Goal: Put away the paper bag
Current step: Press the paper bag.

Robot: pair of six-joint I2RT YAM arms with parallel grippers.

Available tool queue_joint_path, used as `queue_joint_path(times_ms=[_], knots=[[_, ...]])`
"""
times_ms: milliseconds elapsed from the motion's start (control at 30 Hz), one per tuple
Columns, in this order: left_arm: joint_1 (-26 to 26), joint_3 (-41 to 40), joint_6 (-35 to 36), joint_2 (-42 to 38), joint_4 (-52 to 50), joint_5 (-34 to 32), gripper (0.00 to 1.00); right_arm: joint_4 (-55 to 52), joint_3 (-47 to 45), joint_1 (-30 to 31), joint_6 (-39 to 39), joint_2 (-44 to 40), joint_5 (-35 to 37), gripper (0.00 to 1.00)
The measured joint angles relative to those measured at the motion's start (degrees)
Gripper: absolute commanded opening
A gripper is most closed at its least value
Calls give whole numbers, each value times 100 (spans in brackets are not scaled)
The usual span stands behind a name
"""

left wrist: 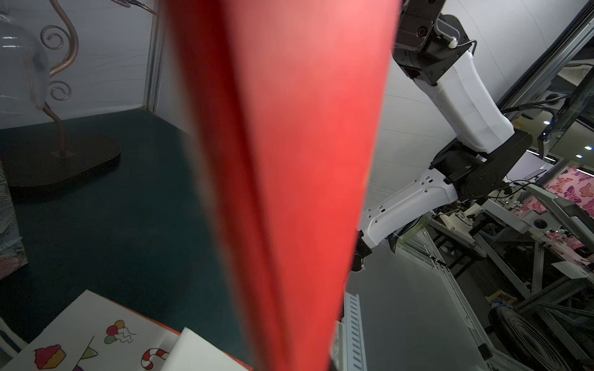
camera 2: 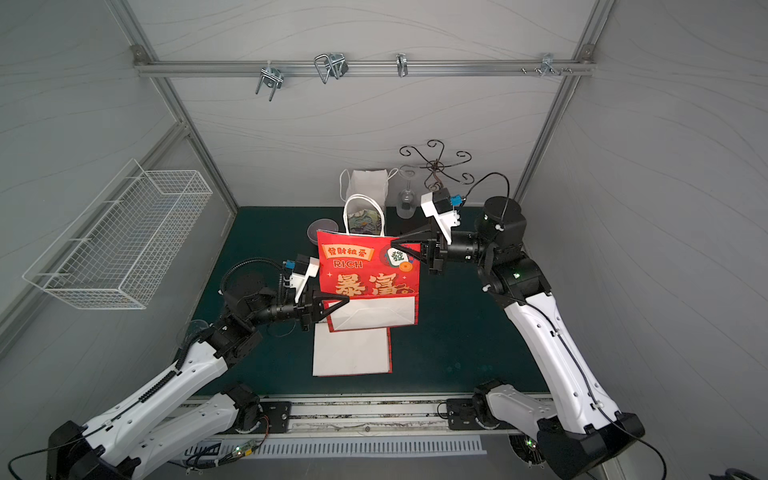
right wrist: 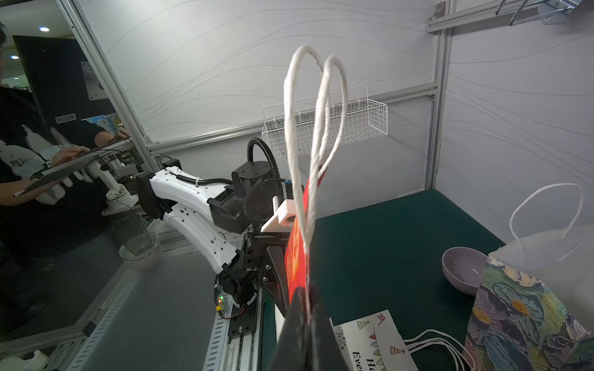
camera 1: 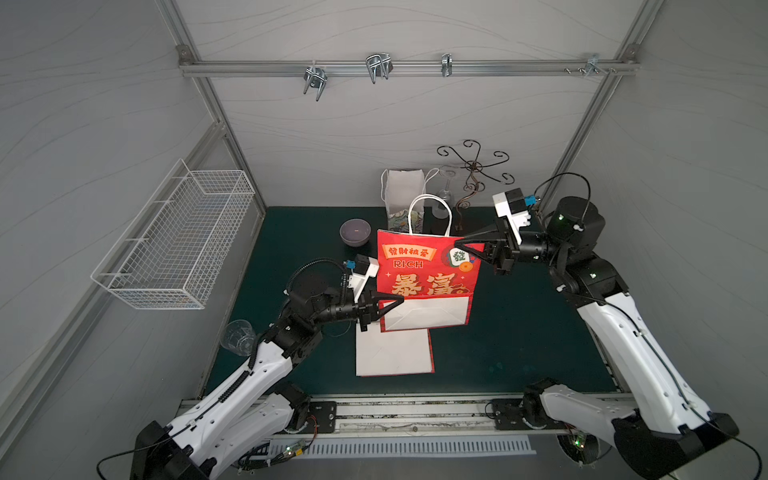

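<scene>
The red paper bag (camera 1: 428,266) hangs flat above the dark green desk (camera 1: 519,332), between both grippers; the left gripper (camera 1: 399,300) is clamped on its lower corner, the right gripper (camera 1: 459,240) on its top edge; grey panelled walls enclose the desk; a wire basket (camera 1: 174,245) hangs well beyond the left gripper.

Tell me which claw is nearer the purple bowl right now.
Left, narrowly. The left claw grips the red bag's lower corner, on the purple bowl's side. The right claw pinches the top corner, across the bag from the bowl.
</scene>
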Motion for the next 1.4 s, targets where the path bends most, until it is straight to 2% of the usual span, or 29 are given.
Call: queue_joint_path(times_ms=[33,67,167,300,400,533,667,867,1033,1233,1400], knots=[[0,0,4,-2,0,0,0,-4,0,-2,-4,0,4,30],[0,0,9,-2,0,0,0,-20,2,-13,4,0,11,47],[0,0,39,-4,-31,-9,0,-87,2,-74,-72,-44,74,72],[0,7,208,-15,-155,-105,0,-435,-114,-210,-413,-378,361,89],[-2,31,363,-46,-256,-190,0,-852,-461,-310,-820,-927,682,94],[-2,186,487,-50,-308,-234,0,-1558,-903,-372,-1370,-1552,988,96],[-4,404,540,-52,-297,-234,0,-2044,-1283,-374,-1683,-1829,1211,98],[-4,483,529,-92,-289,-208,0,-2293,-1788,-385,-1805,-1794,1276,99],[-9,483,468,-92,-236,-164,0,-2177,-1827,-385,-1801,-1471,826,95],[-13,483,195,-85,70,-83,0,-1613,-1836,-326,-1716,-1095,385,79],[-13,483,-15,-83,267,-48,0,-1193,-1836,-234,-1561,-778,122,49]])
